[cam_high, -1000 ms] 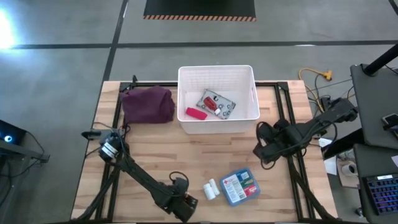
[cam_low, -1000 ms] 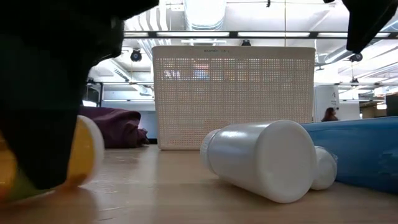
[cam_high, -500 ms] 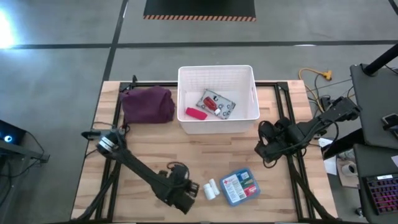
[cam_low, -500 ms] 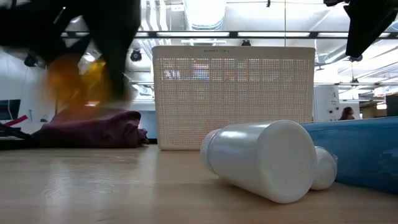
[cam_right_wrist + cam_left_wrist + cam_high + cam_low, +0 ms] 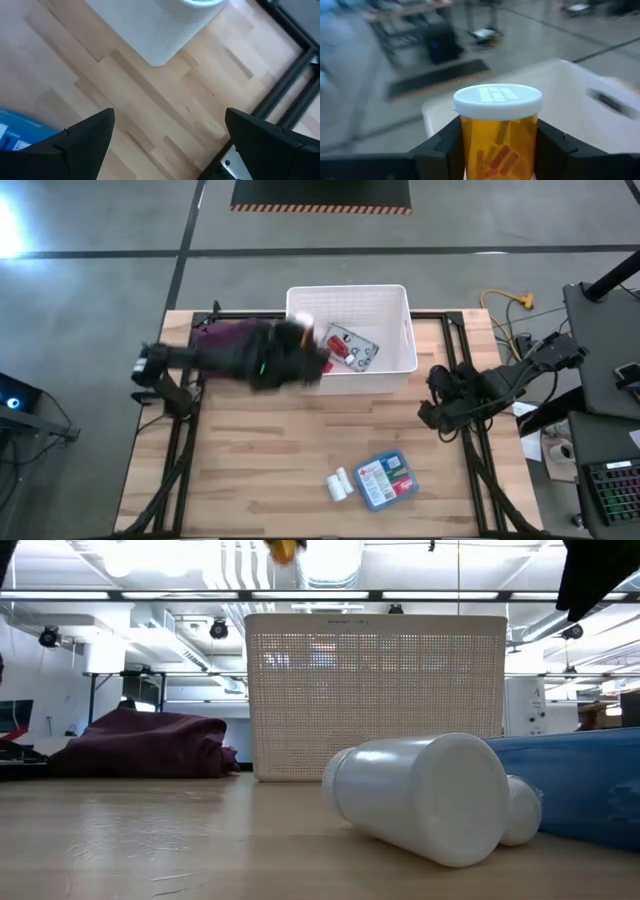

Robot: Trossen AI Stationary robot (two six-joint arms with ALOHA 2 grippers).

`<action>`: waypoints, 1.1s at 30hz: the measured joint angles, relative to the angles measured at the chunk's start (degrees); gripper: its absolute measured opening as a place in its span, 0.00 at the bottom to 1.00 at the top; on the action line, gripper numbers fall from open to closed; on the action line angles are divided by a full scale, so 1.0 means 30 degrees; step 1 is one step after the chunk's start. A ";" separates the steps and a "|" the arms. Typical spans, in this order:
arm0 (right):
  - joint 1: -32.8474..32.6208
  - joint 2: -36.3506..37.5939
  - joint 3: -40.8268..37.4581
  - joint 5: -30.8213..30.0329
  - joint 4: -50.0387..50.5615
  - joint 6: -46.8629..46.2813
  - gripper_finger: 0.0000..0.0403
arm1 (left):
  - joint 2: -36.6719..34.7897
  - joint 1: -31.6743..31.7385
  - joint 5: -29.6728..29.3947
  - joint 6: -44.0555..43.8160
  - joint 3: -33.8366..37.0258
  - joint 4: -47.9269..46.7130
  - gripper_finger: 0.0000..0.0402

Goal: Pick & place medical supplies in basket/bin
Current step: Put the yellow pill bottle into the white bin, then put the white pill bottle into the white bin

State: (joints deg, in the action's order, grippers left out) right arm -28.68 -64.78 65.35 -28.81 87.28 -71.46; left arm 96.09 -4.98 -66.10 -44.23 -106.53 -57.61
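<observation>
My left gripper (image 5: 497, 145) is shut on an orange pill bottle (image 5: 497, 135) with a white cap. It hangs high beside the left front corner of the white ribbed bin (image 5: 348, 288); in the high view the left gripper (image 5: 293, 343) is blurred. A patterned pouch (image 5: 350, 346) and a red packet (image 5: 315, 362) lie on the bin floor. Two white bottles (image 5: 341, 484) lie on their sides on the table, next to the flat blue-and-red box (image 5: 386, 479). My right gripper (image 5: 432, 412) is open above the table's right part, touching nothing. My left gripper pinches the orange bottle between its two fingers (image 5: 445, 150), on opposite sides of the body below the white cap (image 5: 497, 97). The arm reaches in from the table's left. The bottle is lifted clear of the table and stands upright between the fingers.
The maroon cloth bundle (image 5: 225, 345) lies left of the bin, partly under my left arm. In the low view the bin wall (image 5: 375, 695) stands behind the white bottles (image 5: 420, 795) and the blue box (image 5: 580, 785). Bare wood spreads across the table's middle and near left.
My left gripper has lifted the orange bottle off the table near the near edge. It has swung fast up and toward the far edge, arriving beside the bin's left front corner. My right gripper has drifted slightly toward the table's right edge.
</observation>
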 joint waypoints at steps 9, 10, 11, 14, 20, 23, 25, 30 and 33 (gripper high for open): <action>-0.0545 -0.0486 -0.0112 0.0808 -0.0377 -0.0405 0.92 | -0.0263 0.6915 1.2396 0.4355 0.3921 0.8137 0.59; -0.0614 -0.0559 -0.0128 0.0828 -0.0371 -0.0506 0.92 | -0.0268 0.6983 1.2438 0.3822 0.4426 0.8135 0.61; -0.0614 -0.0626 -0.0137 0.0828 -0.0371 -0.0506 0.92 | -0.0368 0.6979 1.2549 0.3626 0.4958 0.8095 0.63; -0.0720 -0.0863 -0.0258 0.0856 -0.0752 0.0721 0.92 | -0.0974 0.6655 1.3810 0.3092 0.6141 0.7968 0.67; -0.2549 -0.0953 -0.0882 0.3176 -0.6301 0.7965 0.92 | -0.4075 0.1652 1.8262 0.2372 0.8498 1.0183 0.69; -0.3941 -0.0960 -0.1528 0.3764 -0.7845 0.8571 0.92 | -0.5227 -0.2946 1.7036 0.2163 1.0086 1.1199 0.68; -0.4607 -0.1029 -0.2083 0.3772 -0.9626 0.8711 0.92 | -0.5613 -0.5787 1.4661 0.0776 1.1184 1.1986 0.67; -0.4342 -0.3173 -0.2671 0.4230 -1.6661 1.2576 0.92 | -0.3844 -0.9974 1.0678 -0.2784 1.4145 1.5842 0.64; -0.3493 -0.5693 -0.1504 0.5258 -1.7494 1.3273 0.92 | -0.1441 -1.0162 1.1231 -0.5962 1.4652 1.7268 0.62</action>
State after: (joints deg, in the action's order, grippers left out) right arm -39.16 -81.86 60.84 -13.04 34.80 -31.64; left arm 91.77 -35.46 -32.41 -62.12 -62.58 -5.81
